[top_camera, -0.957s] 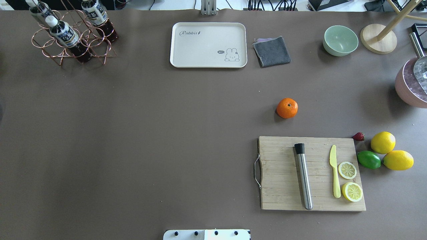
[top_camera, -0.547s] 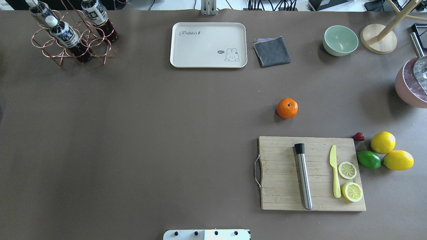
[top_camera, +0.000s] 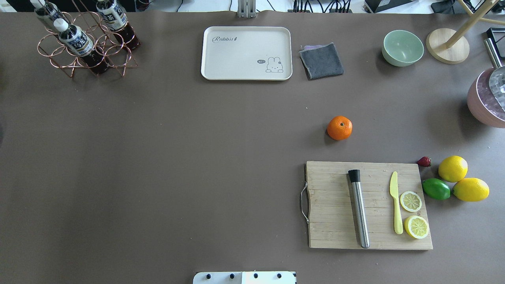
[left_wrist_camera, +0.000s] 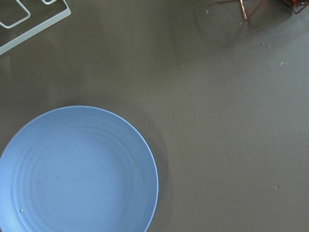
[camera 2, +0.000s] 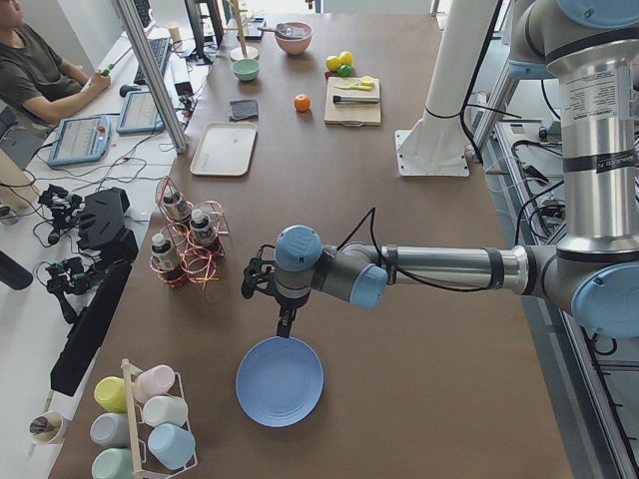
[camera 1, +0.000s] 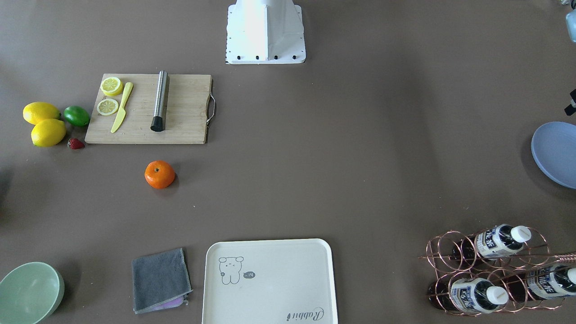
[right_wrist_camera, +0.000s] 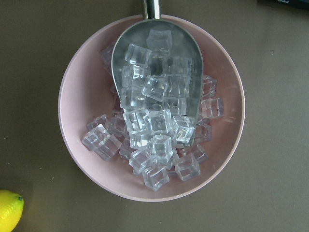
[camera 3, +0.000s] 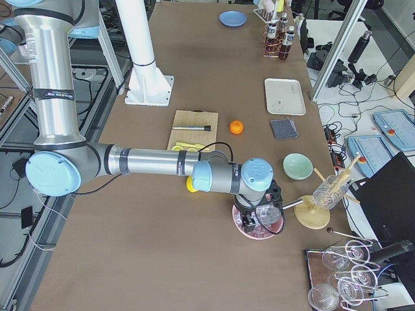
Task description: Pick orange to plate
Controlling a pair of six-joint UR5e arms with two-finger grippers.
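Observation:
The orange [top_camera: 339, 127] lies alone on the brown table beyond the cutting board, also seen in the front view [camera 1: 159, 174] and both side views [camera 2: 302, 102] [camera 3: 237, 127]. The blue plate [left_wrist_camera: 77, 169] sits far off at the table's left end [camera 1: 555, 153] [camera 2: 280, 381]. My left gripper [camera 2: 286, 327] hangs just past the plate's far rim; I cannot tell whether it is open or shut. My right gripper [camera 3: 258, 217] hovers over a pink bowl at the opposite end, its state likewise unclear. Neither wrist view shows any fingers.
A cutting board [top_camera: 335, 205] carries a steel muddler, a yellow knife and lemon slices. Beside it lie two lemons [top_camera: 453, 168], a lime [top_camera: 436, 189] and a strawberry. A cream tray [top_camera: 246, 53], grey cloth, green bowl [top_camera: 402, 47], bottle rack [top_camera: 85, 39] and ice-filled pink bowl [right_wrist_camera: 72, 87] ring the table.

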